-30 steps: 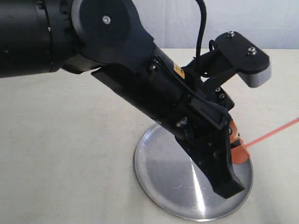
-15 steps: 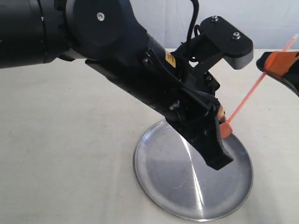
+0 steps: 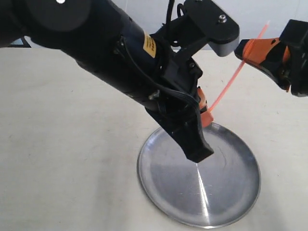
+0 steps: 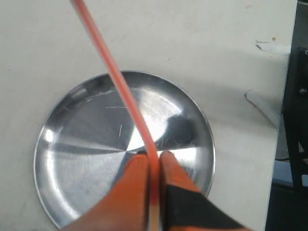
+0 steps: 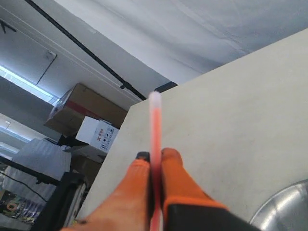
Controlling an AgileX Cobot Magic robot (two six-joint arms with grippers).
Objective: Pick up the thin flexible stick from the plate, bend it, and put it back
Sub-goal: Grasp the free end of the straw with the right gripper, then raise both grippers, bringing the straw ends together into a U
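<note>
Exterior: the thin flexible stick (image 3: 230,85) is held in the air above the plate (image 3: 226,192). It runs nearly straight from the left gripper (image 3: 204,115) toward one o'clock, up to the right gripper (image 3: 248,52).

Left wrist: the left claw is pinched tight on one end, with the plate beneath it.

Right wrist: the right claw is clamped on the other end, and the pale tip pokes out beyond it.

The pickup looks done and bending is the step in hand. Next, the ends should come together gently, without slipping.
</note>
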